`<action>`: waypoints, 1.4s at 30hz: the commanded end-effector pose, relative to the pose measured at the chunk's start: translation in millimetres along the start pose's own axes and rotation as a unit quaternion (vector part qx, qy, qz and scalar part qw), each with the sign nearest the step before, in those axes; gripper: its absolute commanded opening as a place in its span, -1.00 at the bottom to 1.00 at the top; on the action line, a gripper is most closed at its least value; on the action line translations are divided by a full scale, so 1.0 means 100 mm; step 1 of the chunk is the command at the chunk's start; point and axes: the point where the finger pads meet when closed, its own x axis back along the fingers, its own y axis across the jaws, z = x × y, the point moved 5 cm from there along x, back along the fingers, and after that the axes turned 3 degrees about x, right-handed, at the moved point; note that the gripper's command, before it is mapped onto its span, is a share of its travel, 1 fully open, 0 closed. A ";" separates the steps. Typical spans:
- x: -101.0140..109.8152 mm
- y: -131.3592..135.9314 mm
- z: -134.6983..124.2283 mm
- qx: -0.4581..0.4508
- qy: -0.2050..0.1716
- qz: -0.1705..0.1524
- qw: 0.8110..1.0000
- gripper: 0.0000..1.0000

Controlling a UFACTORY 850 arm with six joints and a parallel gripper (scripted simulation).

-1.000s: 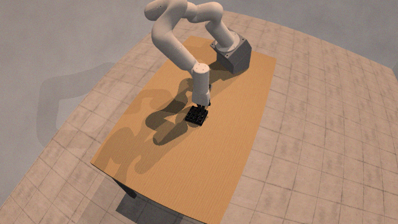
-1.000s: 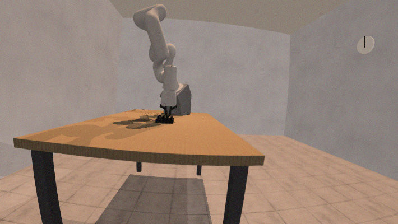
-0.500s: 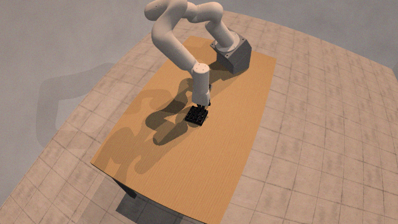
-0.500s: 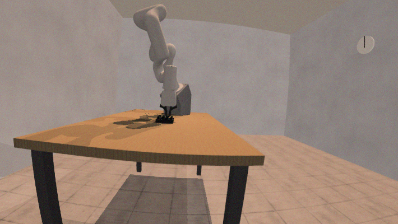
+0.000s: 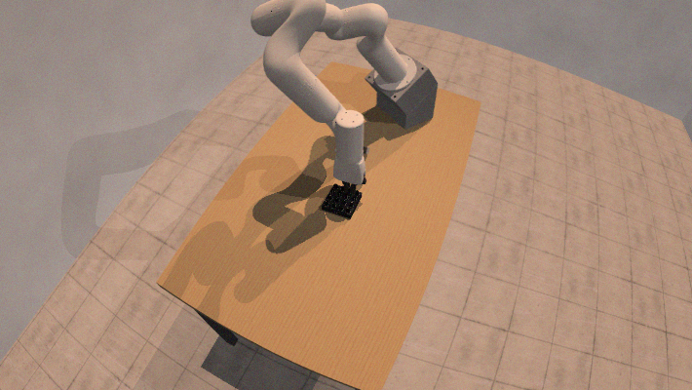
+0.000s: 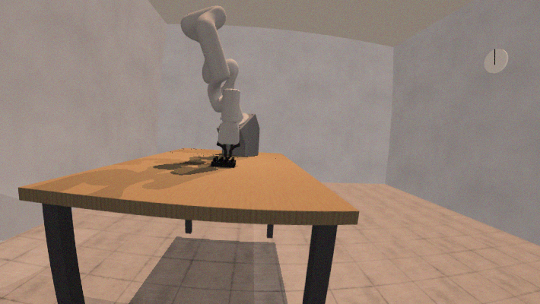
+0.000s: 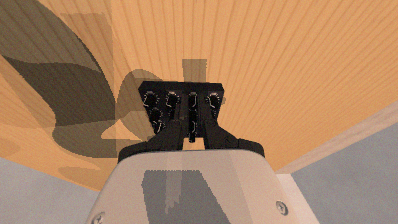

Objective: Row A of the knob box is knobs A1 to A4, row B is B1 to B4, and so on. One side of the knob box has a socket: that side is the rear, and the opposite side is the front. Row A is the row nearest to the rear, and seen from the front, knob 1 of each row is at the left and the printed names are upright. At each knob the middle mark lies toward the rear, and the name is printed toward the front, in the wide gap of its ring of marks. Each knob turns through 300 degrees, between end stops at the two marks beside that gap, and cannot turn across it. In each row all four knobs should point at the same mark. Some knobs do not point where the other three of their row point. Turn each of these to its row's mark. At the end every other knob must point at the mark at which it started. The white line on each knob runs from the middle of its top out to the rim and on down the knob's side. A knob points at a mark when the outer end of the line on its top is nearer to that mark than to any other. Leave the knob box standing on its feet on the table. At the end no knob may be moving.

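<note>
The black two-fingered gripper points down with its fingers close together at the near-arm edge of the black square knob box; whether it grasps a knob, I cannot tell. The box sits on the tan wooden table, left of the grey angular arm base in the top view.

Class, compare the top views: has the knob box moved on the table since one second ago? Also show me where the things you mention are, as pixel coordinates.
No; the knob box point(image 5: 341, 201) point(image 6: 223, 163) point(image 7: 181, 86) shows no visible shift against the table's edges point(image 5: 263, 342).
</note>
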 end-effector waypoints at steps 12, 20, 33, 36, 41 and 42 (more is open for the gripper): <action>0.00 0.00 0.00 -0.024 0.000 0.000 1.000 -0.84; 0.00 0.00 0.00 -0.066 0.000 0.000 0.998 -0.84; 0.00 0.00 0.00 -0.159 0.000 0.000 0.987 -0.84; 0.00 0.00 0.00 -0.190 0.000 0.000 0.982 -0.84; 0.00 0.00 0.00 -0.224 0.000 0.000 0.975 -0.84; 0.00 0.00 0.00 -0.236 0.000 0.000 0.972 -0.84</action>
